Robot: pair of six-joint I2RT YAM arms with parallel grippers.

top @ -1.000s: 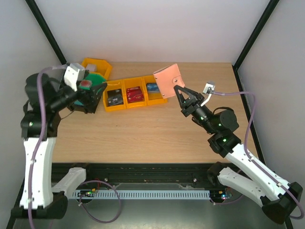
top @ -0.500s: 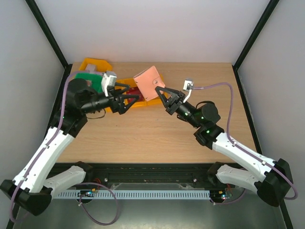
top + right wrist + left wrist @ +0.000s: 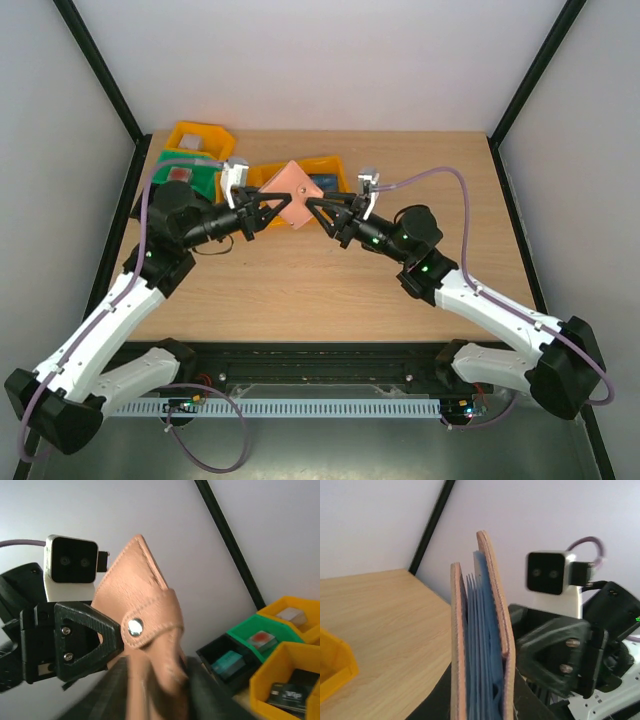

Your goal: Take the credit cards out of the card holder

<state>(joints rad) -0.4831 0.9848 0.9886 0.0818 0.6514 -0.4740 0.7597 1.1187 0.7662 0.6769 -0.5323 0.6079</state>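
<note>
The card holder [image 3: 292, 193], tan with a snap strap, hangs in the air over the table's middle between both grippers. In the left wrist view the card holder [image 3: 481, 630] stands edge-on, two tan covers with blue layers inside; I cannot make out a card in it. My left gripper [image 3: 481, 697] is shut on its lower edge, also seen from above as my left gripper [image 3: 270, 210]. My right gripper [image 3: 318, 213] faces it; in its own view the blurred right gripper [image 3: 157, 690] has jaws apart around the holder's lower corner [image 3: 145, 605]. Small things lie in bins: a dark one [image 3: 286, 695], a teal one [image 3: 227, 662].
Behind the holder stands a row of yellow bins [image 3: 330, 168], with a green bin [image 3: 188, 178] and another yellow bin [image 3: 203, 136] at the back left. A black bin [image 3: 220, 652] sits by the green one [image 3: 250, 630]. Black frame posts flank the table.
Both arms swung to the middle. The holder came left and lower with the right gripper. The left gripper has closed on it and the right jaws have spread.
</note>
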